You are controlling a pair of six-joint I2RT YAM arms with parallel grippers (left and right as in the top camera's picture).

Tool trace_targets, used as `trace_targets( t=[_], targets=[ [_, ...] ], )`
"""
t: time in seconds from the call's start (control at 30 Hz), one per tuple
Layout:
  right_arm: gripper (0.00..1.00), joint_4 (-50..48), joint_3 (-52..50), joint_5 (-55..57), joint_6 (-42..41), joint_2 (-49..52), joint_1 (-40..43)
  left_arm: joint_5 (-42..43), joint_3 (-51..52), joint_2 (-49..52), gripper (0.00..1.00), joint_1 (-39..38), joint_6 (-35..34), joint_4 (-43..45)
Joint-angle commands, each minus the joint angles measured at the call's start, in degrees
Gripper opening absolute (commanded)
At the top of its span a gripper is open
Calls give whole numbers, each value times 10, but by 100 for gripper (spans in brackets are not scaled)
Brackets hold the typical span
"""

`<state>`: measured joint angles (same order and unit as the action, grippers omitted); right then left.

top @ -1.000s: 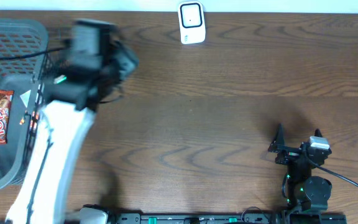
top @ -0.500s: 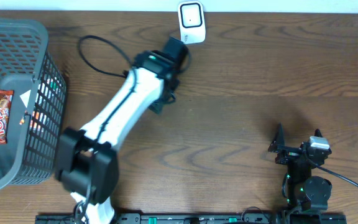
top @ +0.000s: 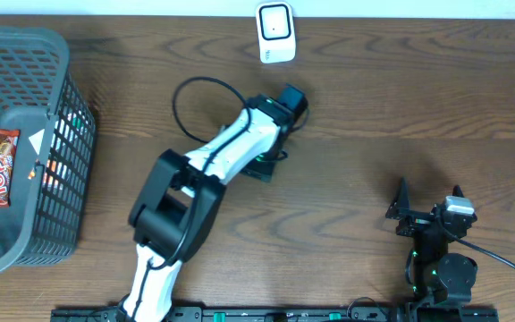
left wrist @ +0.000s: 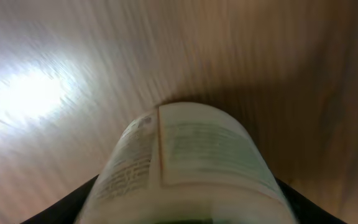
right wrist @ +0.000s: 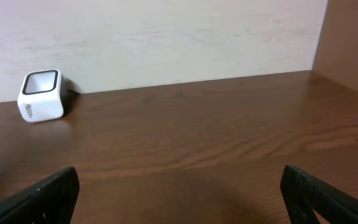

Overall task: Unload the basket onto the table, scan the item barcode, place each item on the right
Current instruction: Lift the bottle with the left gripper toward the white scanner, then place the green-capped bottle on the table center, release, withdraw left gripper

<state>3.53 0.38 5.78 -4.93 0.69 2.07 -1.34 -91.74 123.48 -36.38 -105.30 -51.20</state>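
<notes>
Item status: your left gripper (top: 290, 98) is clamped on the labelled container (left wrist: 185, 162), jaws partly spread around it, over mid-table (top: 374, 107) near the white scanner (top: 275, 33). Label print is blurred. Your right gripper (right wrist: 179, 194) stands wide apart, holding nothing.

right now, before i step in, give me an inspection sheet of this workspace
surface: wooden table, no spills seen
job's things: white scanner at the far edge; labelled item, blurred, print unreadable
clutter: mesh basket at the left end, red Top snack bar in it
grippers: left gripper just short of the scanner, jaws around the labelled item; right gripper near the front edge, jaws open, holding nothing
cables: black cable looping beside the left arm; second cable trailing from the right arm
surroundings: pale wall behind the table
</notes>
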Motion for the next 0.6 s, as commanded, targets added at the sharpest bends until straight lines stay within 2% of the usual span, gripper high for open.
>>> trace_targets(
  t=[0.0, 0.27, 0.33, 0.57],
  targets=[
    [99, 2, -1, -1, 7, -3, -3, 35, -2, 11, 68, -11, -33, 15],
    [99, 2, -1, -1, 7, -3, -3, 86, -2, 8, 80, -5, -32, 51],
    [99, 2, -1, -1, 7, -3, -3, 93, -2, 2, 89, 0, -16, 68],
    [99, 2, -1, -1, 7, -3, -3, 83, -2, -54, 93, 15, 33, 79]
  ],
)
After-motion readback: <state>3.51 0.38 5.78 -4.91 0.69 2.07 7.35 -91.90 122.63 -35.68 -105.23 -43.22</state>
